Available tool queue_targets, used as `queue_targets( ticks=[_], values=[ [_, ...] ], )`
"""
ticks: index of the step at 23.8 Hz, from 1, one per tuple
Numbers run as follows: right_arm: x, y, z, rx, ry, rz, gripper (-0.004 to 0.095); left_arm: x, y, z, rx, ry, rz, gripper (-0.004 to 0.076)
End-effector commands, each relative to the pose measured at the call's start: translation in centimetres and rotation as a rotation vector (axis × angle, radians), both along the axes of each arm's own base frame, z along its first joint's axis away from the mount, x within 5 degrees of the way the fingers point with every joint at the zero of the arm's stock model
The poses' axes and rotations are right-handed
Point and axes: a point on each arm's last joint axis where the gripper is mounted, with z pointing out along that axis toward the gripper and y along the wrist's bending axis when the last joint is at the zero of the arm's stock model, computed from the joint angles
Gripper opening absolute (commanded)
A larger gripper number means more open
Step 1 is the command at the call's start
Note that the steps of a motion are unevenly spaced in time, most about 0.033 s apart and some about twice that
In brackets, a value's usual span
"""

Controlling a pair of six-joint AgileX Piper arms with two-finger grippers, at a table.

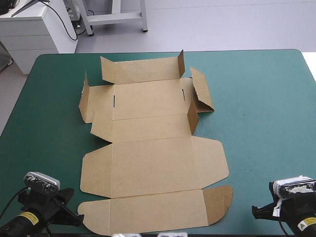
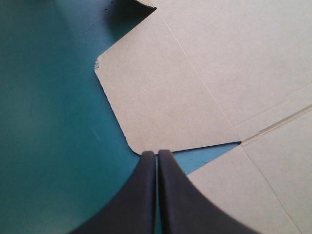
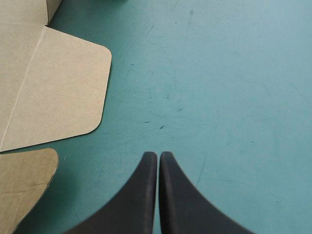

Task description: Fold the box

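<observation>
The brown box lies mostly flat in the middle of the teal-green table, its far flaps partly raised. My left gripper sits at the near left corner, shut, its tips just short of a rounded side flap of the box. At the near right corner my right gripper is shut as well, its fingers over bare cover. The box's rounded right flaps lie off to that gripper's side, clear of its fingers.
A white cabinet and a metal frame stand beyond the table's far edge. Bare teal-green cover stretches to the right of the box.
</observation>
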Motion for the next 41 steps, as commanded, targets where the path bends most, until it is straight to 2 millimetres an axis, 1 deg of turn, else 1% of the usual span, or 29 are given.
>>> queue_targets(
  ticks=[1,3,5,7,8,9,10,11,12,13,14,15,16,17,18,20,21,24,26,30,32,34,38,39,41],
  values=[
    [0.5,0.1,1.1,0.020,-0.050,0.005,-0.0002,0.4,-0.1,1.4,-0.029,-0.068,0.010,-0.0008],
    [0.8,0.3,1.0,0.044,-0.012,0.018,-0.0002,0.4,-0.1,1.4,-0.029,-0.068,0.010,-0.0008],
    [1.5,0.3,1.3,0.051,0.032,0.028,-0.0002,0.4,-0.1,1.4,-0.029,-0.068,0.010,-0.0008],
    [2.5,0.3,2.5,0.046,0.050,0.040,-0.0002,0.4,-0.1,1.4,-0.029,-0.068,0.010,-0.0008],
    [3.6,0.3,3.7,0.040,0.080,0.059,-0.0002,0.4,-0.1,1.4,-0.029,-0.068,0.010,-0.0008],
    [4.1,0.4,4.5,0.044,0.088,0.067,-0.0002,0.4,-0.1,1.4,-0.029,-0.068,0.010,-0.0008],
    [5.6,0.5,6.0,0.055,0.126,0.098,-0.0002,0.4,-0.1,1.4,-0.029,-0.068,0.010,-0.0008],
    [6.3,0.6,6.7,0.060,0.134,0.114,-0.0002,0.4,-0.1,1.4,-0.029,-0.068,0.010,-0.0008],
    [8.3,0.7,8.4,0.085,0.144,0.129,-0.0001,0.4,-0.1,1.4,-0.029,-0.068,0.010,-0.0008],
    [10.2,0.7,9.7,0.103,0.166,0.139,-0.0002,0.4,-0.1,1.4,-0.029,-0.068,0.010,-0.0008],
    [11.4,0.8,10.7,0.113,0.181,0.150,-0.0002,0.4,-0.1,1.4,-0.029,-0.068,0.010,-0.0008],
    [13.2,0.8,12.1,0.118,0.203,0.165,-0.0002,0.4,-0.1,1.4,-0.029,-0.068,0.010,-0.0008],
    [14.5,0.7,12.4,0.119,0.247,0.176,-0.0002,0.3,-0.1,1.4,-0.029,-0.070,0.010,-0.0008],
    [16.2,0.7,13.5,0.120,0.275,0.194,-0.0002,0.3,-0.1,1.4,-0.029,-0.070,0.010,-0.0008],
    [17.5,0.8,14.1,0.125,0.282,0.204,-0.0001,0.3,-0.1,1.4,-0.029,-0.070,0.010,-0.0008],
    [21.2,1.8,15.6,0.110,0.282,0.253,0.0000,0.3,-0.1,1.4,-0.028,-0.071,0.005,-0.0008],
    [21.8,2.1,16.0,0.104,0.276,0.258,0.0000,0.3,-0.1,1.4,-0.028,-0.071,0.005,-0.0008],
    [24.1,3.3,16.2,0.085,0.301,0.266,0.0000,0.3,-0.1,1.4,-0.028,-0.071,0.005,-0.0008],
    [25.5,4.4,15.8,0.070,0.319,0.283,0.0000,0.3,-0.1,1.4,-0.028,-0.071,0.005,-0.0008],
    [27.9,6.7,14.3,0.041,0.371,0.320,0.0000,0.3,-0.1,1.4,-0.028,-0.071,0.005,-0.0008],
    [29.0,7.7,13.1,0.029,0.411,0.320,0.0000,0.3,-0.1,1.4,-0.030,-0.070,0.006,-0.0008],
    [29.9,8.7,11.9,0.018,0.443,0.334,0.0000,0.3,-0.1,1.4,-0.030,-0.070,0.006,-0.0008],
    [30.9,10.4,10.4,0.010,0.471,0.368,0.0015,0.3,-0.1,1.4,-0.030,-0.070,0.006,-0.0008],
    [30.9,10.9,10.3,0.015,0.466,0.372,0.0034,0.3,-0.1,1.4,-0.030,-0.070,0.006,-0.0008],
    [31.2,11.7,10.1,0.046,0.451,0.350,0.0125,0.3,-0.1,1.4,-0.030,-0.070,0.006,-0.0008]
  ],
)
